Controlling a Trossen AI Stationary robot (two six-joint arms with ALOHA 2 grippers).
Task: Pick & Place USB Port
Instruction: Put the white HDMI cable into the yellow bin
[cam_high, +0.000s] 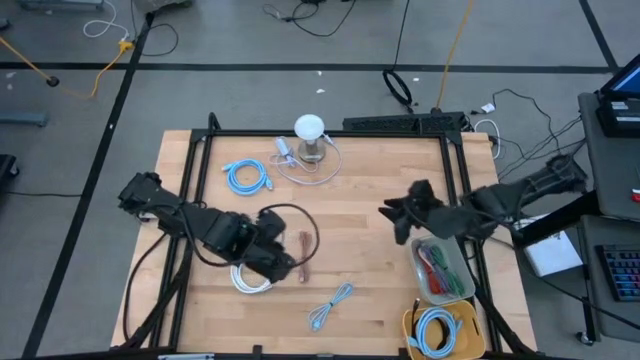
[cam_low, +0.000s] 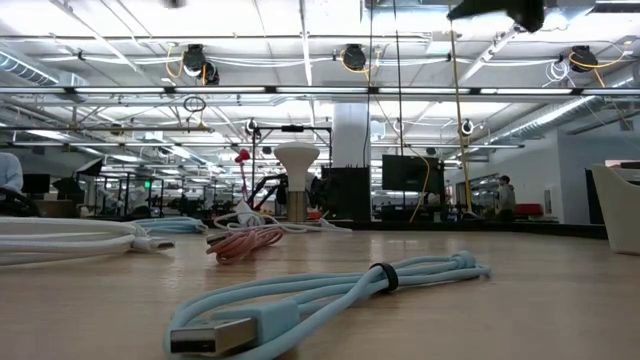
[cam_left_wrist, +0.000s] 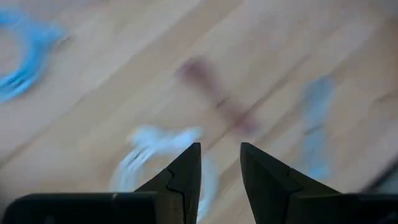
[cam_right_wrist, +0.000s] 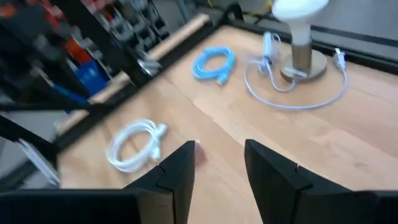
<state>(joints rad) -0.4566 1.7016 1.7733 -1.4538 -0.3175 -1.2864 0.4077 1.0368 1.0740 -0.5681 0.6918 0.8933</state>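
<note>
USB cables on the wooden table. White coiled cable (cam_high: 250, 278) near front left; pink bundled cable (cam_high: 304, 256) just beside it, lying straight; light-blue cable (cam_high: 331, 306) folded and banded, nearer the front edge. Blue coiled cable (cam_high: 247, 177) toward the back. Another blue coil (cam_high: 437, 331) in the yellow bin.

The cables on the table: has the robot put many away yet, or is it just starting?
Partly done. One blue cable lies in the yellow bowl, and red and green cables in the clear bin. Both the left gripper and right gripper are open and empty. Left on the wood: white coil, pink cable, two blue cables.
</note>
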